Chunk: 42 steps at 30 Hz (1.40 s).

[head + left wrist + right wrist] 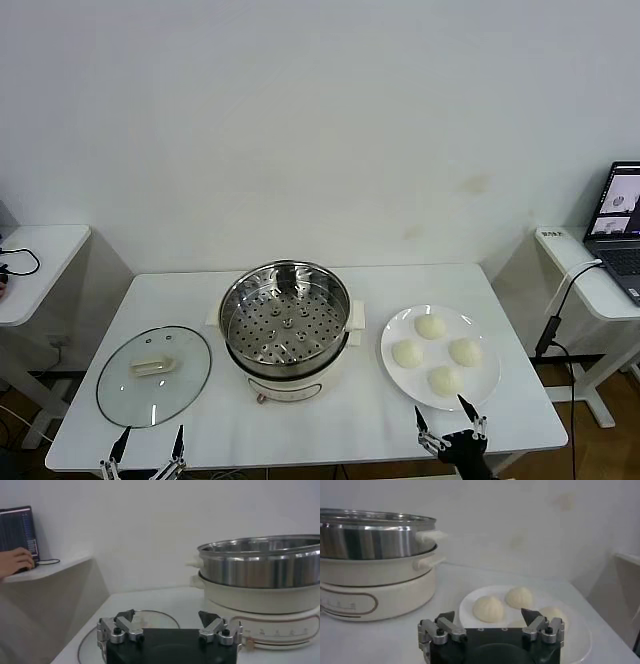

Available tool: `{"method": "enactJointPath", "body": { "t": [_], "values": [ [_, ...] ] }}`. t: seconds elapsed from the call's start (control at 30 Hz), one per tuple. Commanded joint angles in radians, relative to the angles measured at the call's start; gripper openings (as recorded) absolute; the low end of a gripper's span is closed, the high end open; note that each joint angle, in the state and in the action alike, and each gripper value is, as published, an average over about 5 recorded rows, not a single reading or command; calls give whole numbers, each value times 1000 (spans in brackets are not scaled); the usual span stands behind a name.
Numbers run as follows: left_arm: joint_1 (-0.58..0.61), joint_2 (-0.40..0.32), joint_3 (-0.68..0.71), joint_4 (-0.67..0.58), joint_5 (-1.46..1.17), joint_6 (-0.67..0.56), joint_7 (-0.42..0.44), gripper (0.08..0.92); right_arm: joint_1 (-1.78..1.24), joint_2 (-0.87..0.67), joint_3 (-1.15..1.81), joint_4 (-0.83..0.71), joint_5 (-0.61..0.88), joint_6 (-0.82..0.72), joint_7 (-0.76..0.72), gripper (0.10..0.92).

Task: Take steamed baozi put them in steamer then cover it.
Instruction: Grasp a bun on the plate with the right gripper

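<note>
Left gripper (148,446) hovers at the near table edge, fingers spread wide and holding nothing, just in front of the cover (154,375). That glass lid lies flat on the white table (330,420), its cream handle up, metal rim gleaming; parked there, it looks ready for a top-down pick once the buns are in. Move across to the centre: the steamer (285,325), a shiny steel pot on a cream base, stands uncovered with its perforated tray bare, so nothing is loaded yet. Side handles jut out toward the plate. Next along, the white plate (400,375) lies just beside the steamer and carries all four steamed baozi (431,326), smooth, round, pale domes spaced apart from one another. And the right gripper (450,425) hovers at the plate's near rim, jaws parted and empty, lined up on the closest bun. I'd judge the first pick falls to this arm, and that soft dough will want a gentle squeeze.
</note>
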<state>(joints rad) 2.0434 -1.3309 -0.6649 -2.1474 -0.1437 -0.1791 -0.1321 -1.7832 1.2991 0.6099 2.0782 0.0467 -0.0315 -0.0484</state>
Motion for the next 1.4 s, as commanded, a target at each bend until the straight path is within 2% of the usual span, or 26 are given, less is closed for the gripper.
{"method": "enactJointPath", "body": {
  "t": [0.03, 0.23, 0.43, 0.6, 0.77, 0.97, 1.1, 1.23, 1.4],
  "values": [
    [4, 3, 0, -37, 32, 148, 5, 823, 69, -60, 82, 0, -179, -57, 12, 823],
    [-36, 0, -17, -69, 101, 187, 9, 823, 193, -230, 158, -48, -356, -127, -60, 823],
    [-64, -6, -27, -87, 192, 192, 53, 823, 367, -464, 145, -134, -480, -190, -248, 823],
    [-85, -11, -32, -95, 230, 205, 65, 823, 580, -670, -20, -256, -527, -198, -421, 823],
    [-92, -11, -37, -105, 237, 208, 64, 823, 914, -807, -334, -388, -493, -190, -564, 822],
    [-97, -12, -55, -109, 242, 213, 63, 823, 1376, -858, -812, -528, -342, -198, -776, 823],
    [-99, -11, -70, -117, 241, 220, 62, 823, 1568, -845, -1046, -598, -232, -185, -916, 823],
    [-107, -10, -84, -121, 240, 228, 62, 823, 1667, -791, -1192, -671, -207, -173, -990, 823],
    [-120, -11, -89, -117, 240, 238, 62, 823, 1706, -680, -1270, -791, -226, -159, -1015, 823]
  ]
}}
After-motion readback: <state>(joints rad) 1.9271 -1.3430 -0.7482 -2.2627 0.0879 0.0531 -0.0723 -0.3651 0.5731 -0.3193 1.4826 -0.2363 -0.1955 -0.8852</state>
